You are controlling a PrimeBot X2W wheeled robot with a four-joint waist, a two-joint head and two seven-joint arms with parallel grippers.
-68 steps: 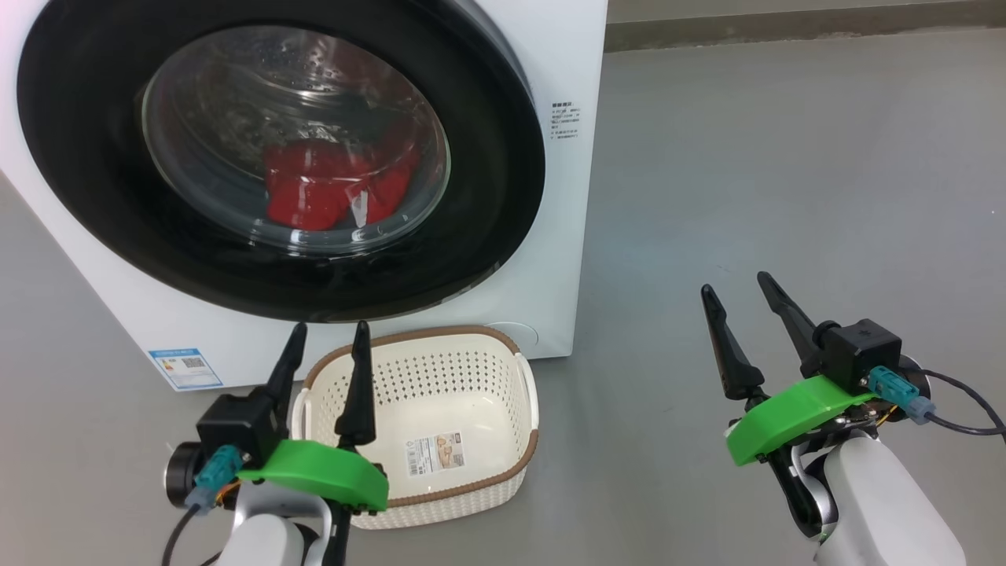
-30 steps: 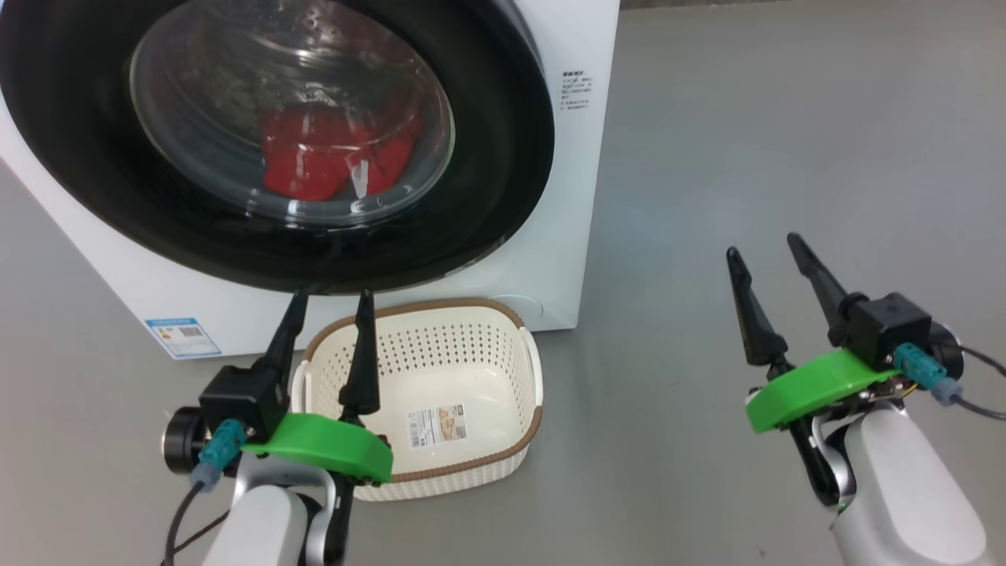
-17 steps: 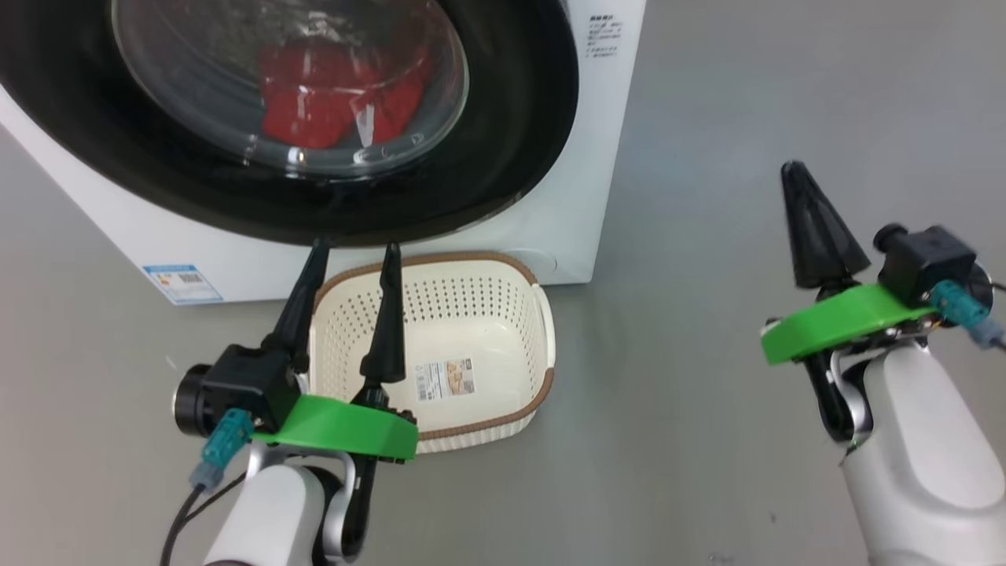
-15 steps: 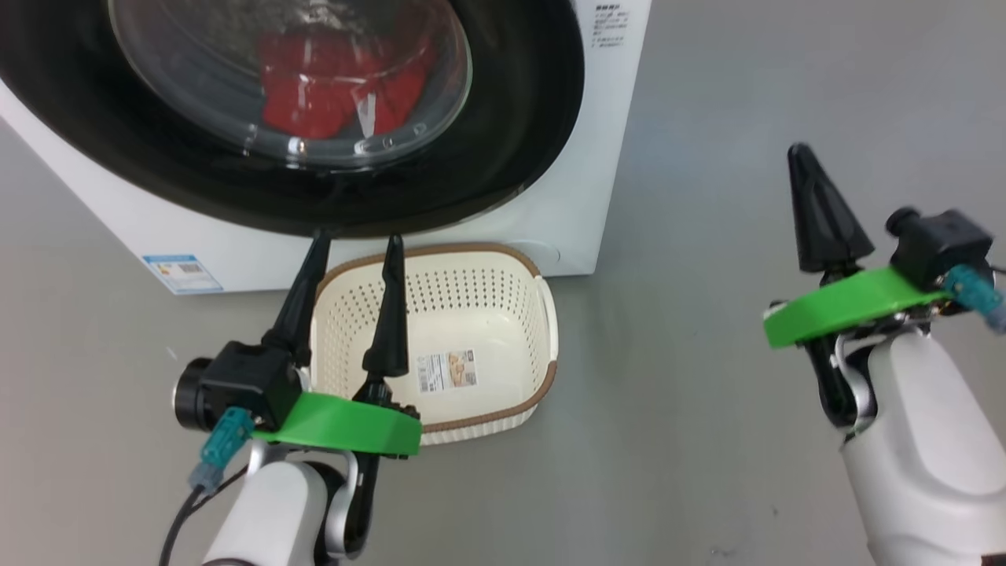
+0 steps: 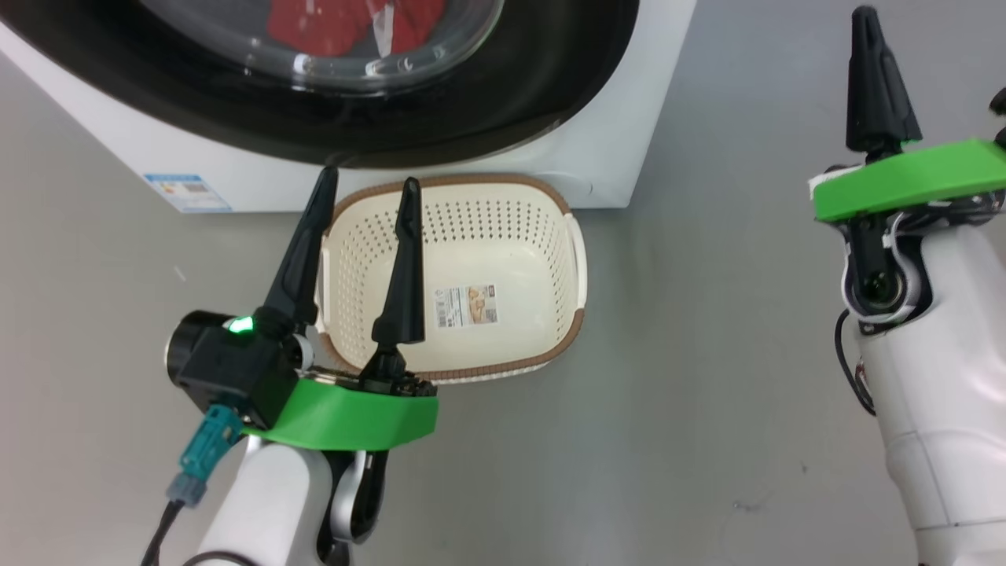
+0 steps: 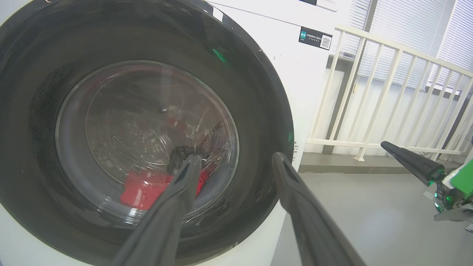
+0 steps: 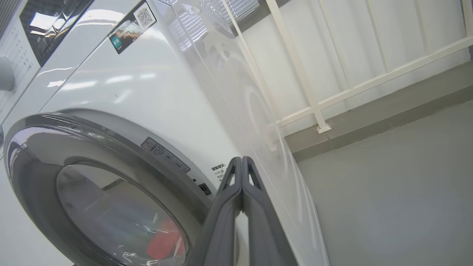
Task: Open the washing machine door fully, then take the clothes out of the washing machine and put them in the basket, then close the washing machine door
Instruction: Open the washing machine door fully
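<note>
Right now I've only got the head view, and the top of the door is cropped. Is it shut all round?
Observer: Left wrist view: yes, the door looks shut against the washer all round.
Operator: Where's the right gripper aimed?
Observer: Right wrist view: it's shut, aimed at the washer's front just right of the door, not touching.
Operator: Anything beyond the washer?
Observer: A white railing, past its right side.

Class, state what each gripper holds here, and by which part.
Nothing is held: the left gripper stands open and empty; the right gripper has its dark fingers shut together on nothing.
</note>
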